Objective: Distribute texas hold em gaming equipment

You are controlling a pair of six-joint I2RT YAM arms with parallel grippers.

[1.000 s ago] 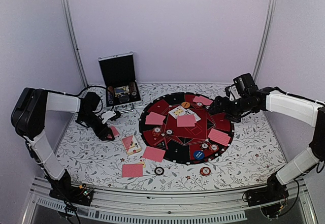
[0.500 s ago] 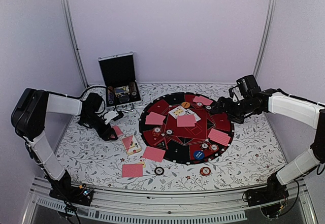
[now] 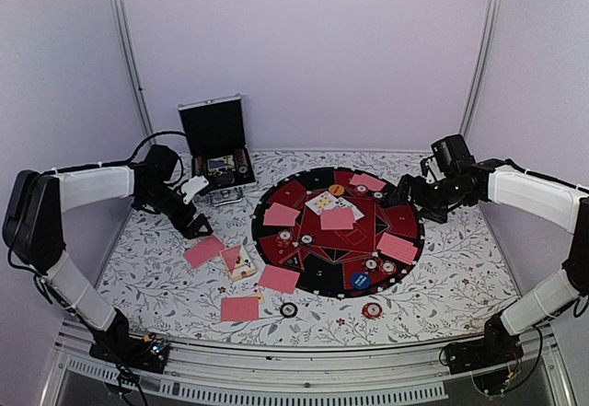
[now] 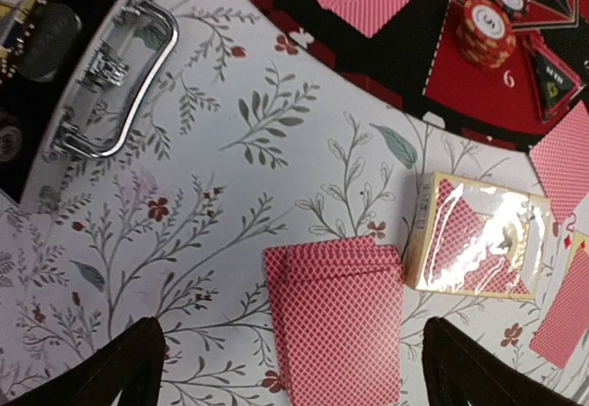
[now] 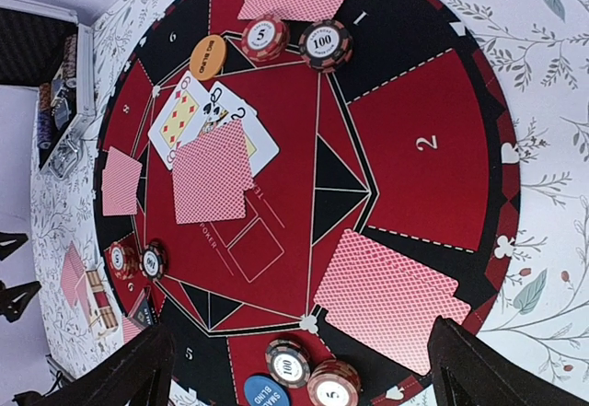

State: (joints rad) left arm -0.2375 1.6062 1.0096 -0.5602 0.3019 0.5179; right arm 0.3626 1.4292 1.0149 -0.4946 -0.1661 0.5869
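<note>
**Deal partly laid, deck lying on the table at the left**

Left gripper (image 3: 195, 226) hangs with its jaws spread wide and nothing in them. In its wrist view the deck (image 4: 336, 328) of pink-red-backed cards lies flat on the table (image 3: 156, 277), below and between the two fingers and touched by neither. Behind stands the open chip case (image 3: 217, 153), and just right of the deck lies a cellophane-wrapped card box (image 4: 479, 245).

Toward the near edge lie two face-down singles. The front card (image 3: 239, 308) is well clear of the mat (image 5: 423, 102). The second card (image 3: 278, 279) lies at the mat's rim; whether it overlaps I cannot tell. A dark chip (image 3: 289, 309) and a red chip (image 3: 371, 310) also lie on the bare table.

On the mat, face-up cards (image 5: 189, 111) lie in the middle, partly under a face-down one. Face-down cards lie by seats one, two and six. Chip stacks (image 5: 294, 40) sit beside the orange blind button (image 5: 209, 56), and more chips sit by seat six and at the near side.

Right gripper (image 5: 304, 330) hovers over the mat's far right, jaws wide and empty.

Judging by this, the deal is past halfway. Most seats look served, but the near seats look thin on cards. The strays on the table probably still need places.
</note>
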